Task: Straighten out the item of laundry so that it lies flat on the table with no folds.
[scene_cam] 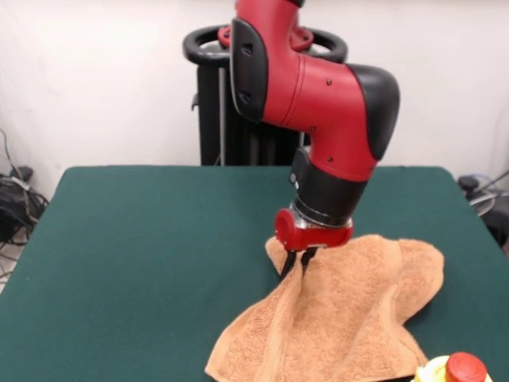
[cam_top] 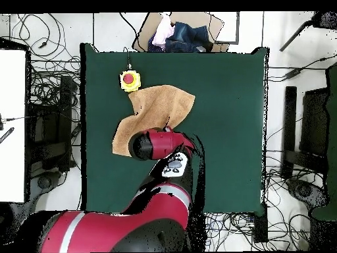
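The item of laundry, an orange-tan terry towel, lies crumpled and creased on the green table toward the front right. A ridge of cloth rises to my gripper, whose dark fingers are shut on the towel near its far left corner. In the overhead view the towel spreads in an irregular shape on the table. There the red arm head covers the towel's lower edge and hides the fingers.
A yellow box with a red button sits at the table's front edge beside the towel, also seen from above. Cables and clutter lie on the floor around the table.
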Robot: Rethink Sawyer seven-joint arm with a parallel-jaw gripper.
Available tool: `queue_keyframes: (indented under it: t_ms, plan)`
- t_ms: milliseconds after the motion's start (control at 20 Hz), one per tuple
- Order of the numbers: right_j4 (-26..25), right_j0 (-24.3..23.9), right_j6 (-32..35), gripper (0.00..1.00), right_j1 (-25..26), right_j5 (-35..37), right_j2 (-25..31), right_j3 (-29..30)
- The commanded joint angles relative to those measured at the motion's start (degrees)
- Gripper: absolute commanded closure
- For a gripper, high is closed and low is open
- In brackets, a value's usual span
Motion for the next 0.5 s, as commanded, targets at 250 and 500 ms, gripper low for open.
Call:
queue_keyframes:
  t_ms: [250,500]
  plan:
    - [-3.85,-5.74,8.21,1.0,2.08,-6.82,1.66,1.92]
    - [-7.95,-9.94,4.44,1.0,-1.51,-5.97,3.13,4.97]
